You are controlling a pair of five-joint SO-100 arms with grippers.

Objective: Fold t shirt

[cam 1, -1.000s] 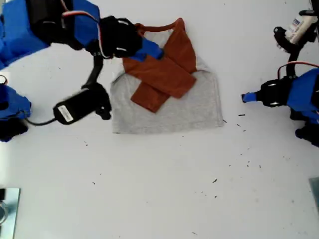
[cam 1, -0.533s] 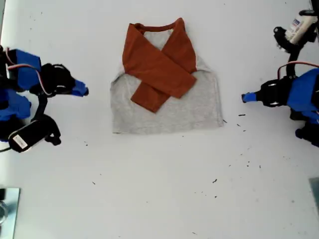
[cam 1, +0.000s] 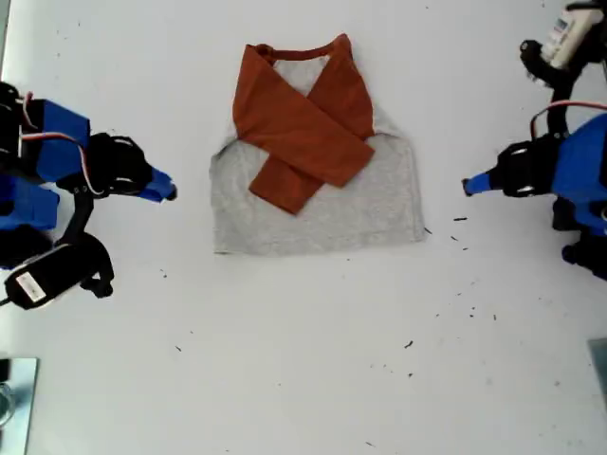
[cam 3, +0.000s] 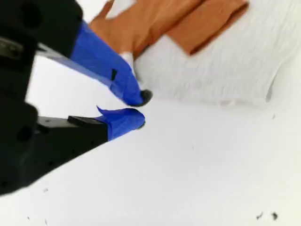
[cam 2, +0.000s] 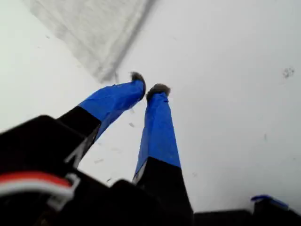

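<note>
The t shirt [cam 1: 318, 213] lies flat at the middle top of the exterior view, grey body with both rust-orange sleeves [cam 1: 303, 142] crossed over the chest. My second gripper [cam 1: 169, 192] hovers off the shirt's edge toward the exterior view's left. Its blue fingertips [cam 3: 141, 109] stand a little apart with nothing between them, and the shirt [cam 3: 225, 66] lies just beyond. My first gripper [cam 1: 467, 186] sits at the exterior view's right, clear of the shirt. Its tips [cam 2: 150, 89] are almost touching and hold nothing, near a grey shirt corner [cam 2: 94, 33].
A black cylindrical camera [cam 1: 52, 270] hangs from the arm at the exterior view's left. A metal piece [cam 1: 14, 398] sits in that view's bottom left corner, and a white-and-black part [cam 1: 564, 43] at its top right. Dark specks [cam 1: 460, 220] dot the white table.
The arm at the exterior view's left has drawn back from over the shirt's collar and sleeves to that view's left edge. The sleeves stay crossed. The other arm has barely shifted.
</note>
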